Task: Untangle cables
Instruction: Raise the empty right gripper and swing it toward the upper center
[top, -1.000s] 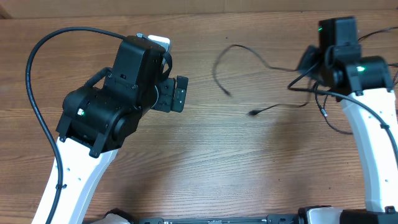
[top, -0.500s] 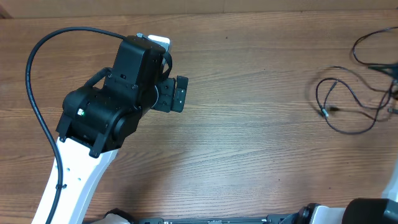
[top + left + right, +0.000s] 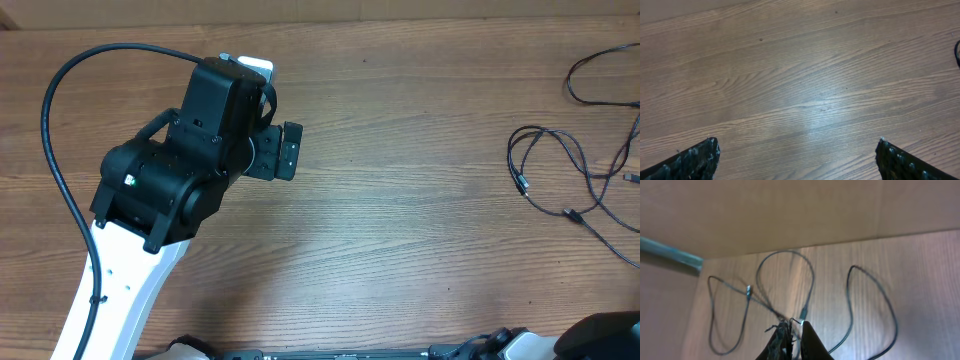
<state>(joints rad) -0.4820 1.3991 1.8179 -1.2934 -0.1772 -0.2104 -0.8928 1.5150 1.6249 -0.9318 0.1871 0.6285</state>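
Observation:
Several thin black cables (image 3: 545, 170) lie in loose loops at the table's right edge, one small plug (image 3: 520, 183) pointing inward. From the right wrist they show as three curves (image 3: 810, 280) spread over the wood, crossing just ahead of my fingers. My right gripper (image 3: 796, 325) is shut, with nothing between its tips; the overhead view does not show it. My left gripper (image 3: 290, 150) hovers over bare wood at centre left, far from the cables. Its jaws stand wide open (image 3: 796, 150) with nothing between them.
The left arm's thick black cable (image 3: 55, 150) arcs over the table's left side. A tan wall (image 3: 790, 210) with a teal strip (image 3: 670, 252) rises behind the cables. Part of the right arm (image 3: 600, 335) shows at the bottom right corner.
The right arm has left the overhead view from the upper right. The cables were dragged from the table's middle to its right edge. The left arm has not moved.

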